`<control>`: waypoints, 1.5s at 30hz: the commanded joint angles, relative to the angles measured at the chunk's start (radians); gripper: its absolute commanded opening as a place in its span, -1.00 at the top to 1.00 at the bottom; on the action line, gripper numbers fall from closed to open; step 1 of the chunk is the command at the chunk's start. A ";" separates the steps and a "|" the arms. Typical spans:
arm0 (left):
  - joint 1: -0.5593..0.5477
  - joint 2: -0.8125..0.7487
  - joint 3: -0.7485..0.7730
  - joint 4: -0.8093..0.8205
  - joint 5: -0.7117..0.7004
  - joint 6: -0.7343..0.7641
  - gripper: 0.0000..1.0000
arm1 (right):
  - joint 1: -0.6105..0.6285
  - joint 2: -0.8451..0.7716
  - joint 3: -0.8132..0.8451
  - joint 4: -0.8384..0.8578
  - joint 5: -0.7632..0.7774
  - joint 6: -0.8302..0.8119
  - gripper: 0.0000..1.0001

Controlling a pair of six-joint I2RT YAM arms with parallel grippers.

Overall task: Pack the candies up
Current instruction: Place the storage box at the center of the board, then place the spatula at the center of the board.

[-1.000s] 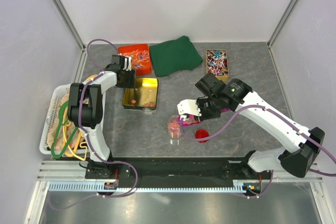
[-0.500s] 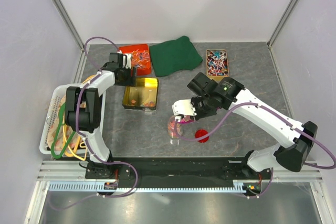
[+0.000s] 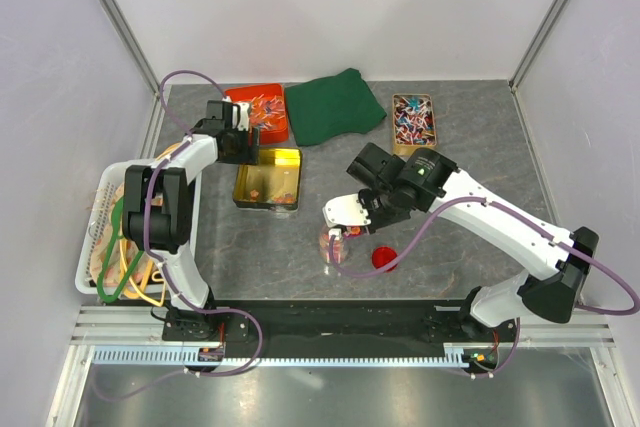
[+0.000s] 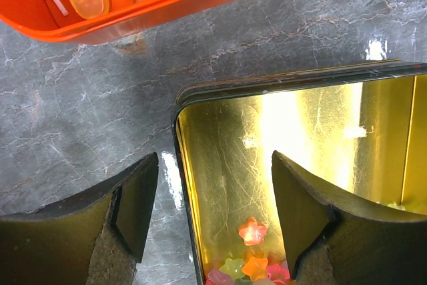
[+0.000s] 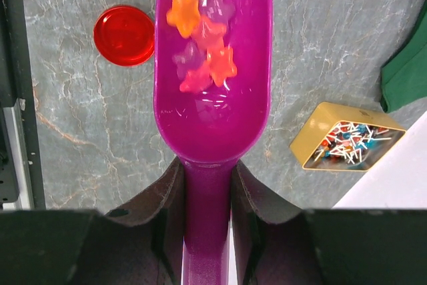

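Top external: R arm is stretched out toward table centre, elbow out to the right, wrist bent down, right gripper [image 3: 355,215] raised just left of the red lid [image 3: 384,258]. Its fingers are clamped on the handle of a purple scoop [image 5: 210,118]. On the right wrist cam, the scoop's long axis runs straight away from the fingers, bowl end far. From above it points near-left, with the bowl over a small clear jar [image 3: 333,245].

The candies [image 5: 203,51] are star-shaped gummies in orange, pink and yellow-green, sitting in the far half of the bowl. A few near the lip are blurry. Can't tell from here if any are touching the jar.

L arm is folded back on itself, forearm reaching to the back-left. The left gripper [image 3: 243,142] is at the far-left corner of the gold tin [image 3: 275,169]. On the left wrist cam the jaws are spread wide and hold nothing. One finger is outside the tin wall over the table, the other over the tin's inside. More star candies are clustered on the tin floor, next to that inner finger. The orange tray [image 4: 200,1] is just beyond the tin.
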 commanded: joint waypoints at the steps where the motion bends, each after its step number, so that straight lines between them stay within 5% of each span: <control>1: 0.009 -0.037 0.023 0.013 0.025 0.018 -0.50 | 0.014 -0.001 0.013 -0.013 0.041 0.004 1.00; 29: 0.030 -0.074 0.017 0.030 0.094 0.008 -0.63 | 0.048 0.029 0.115 -0.002 0.196 -0.004 1.00; 36: 0.053 -0.117 0.003 0.053 0.215 0.026 -0.90 | -0.272 -0.057 -0.028 0.216 0.024 -0.002 1.00; 45: 0.058 -0.186 -0.062 0.102 0.316 0.046 -0.99 | -0.855 -0.082 -0.336 0.826 -0.189 0.264 1.00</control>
